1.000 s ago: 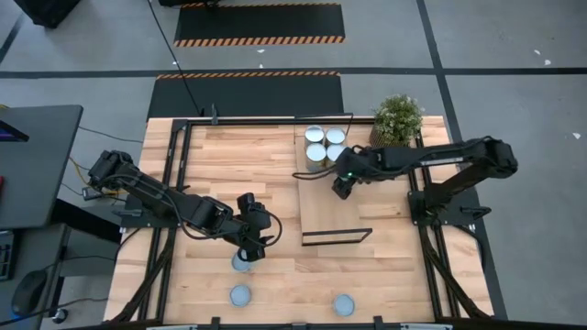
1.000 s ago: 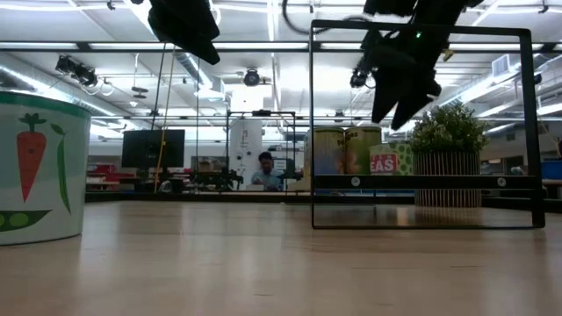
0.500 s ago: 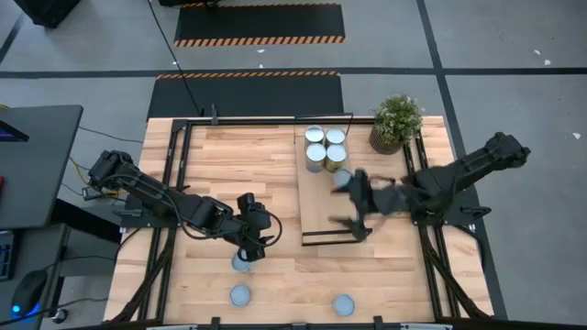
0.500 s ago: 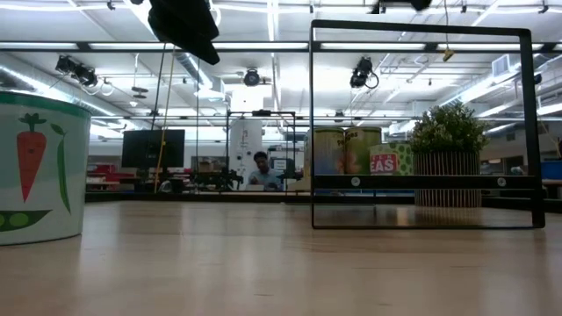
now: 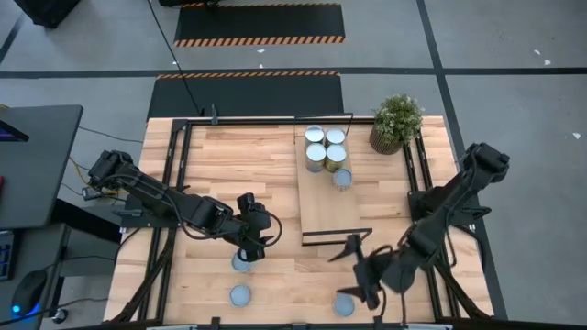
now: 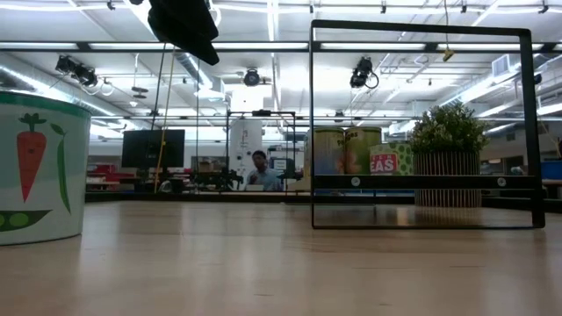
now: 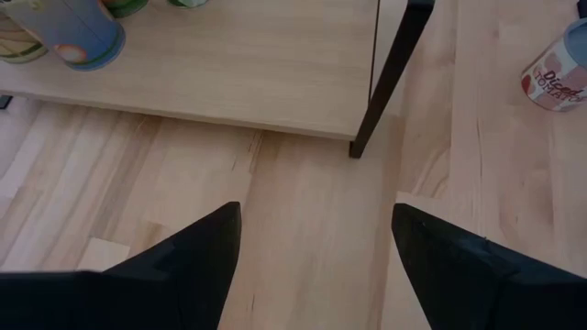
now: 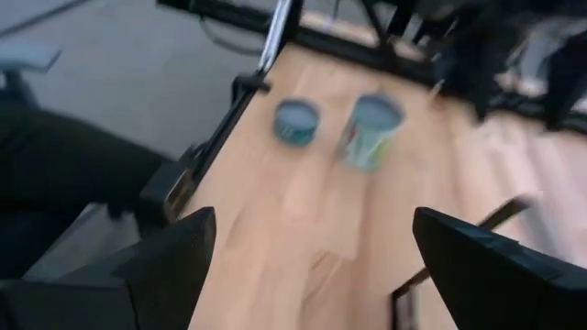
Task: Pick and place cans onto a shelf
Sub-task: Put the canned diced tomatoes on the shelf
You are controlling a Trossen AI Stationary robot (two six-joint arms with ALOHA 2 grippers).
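Pale plank tabletop (image 5: 229, 165) is framed by black rails; toward one o'clock lies the shelf (image 5: 323, 206), smooth light board with thin wire ends, five cans (image 5: 326, 149) already stood on it. A fetching step is judged in hand: the right gripper (image 5: 353, 266), fingers spread and empty, hangs near five o'clock above a loose can (image 5: 344, 304), and must descend squarely. The left gripper (image 5: 249, 249), parted and empty, is poised over another can (image 5: 241, 264).

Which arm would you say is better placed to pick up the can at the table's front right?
The right. Its open gripper hangs just beside that can, empty. The left gripper, also open, sits over another can farther left.
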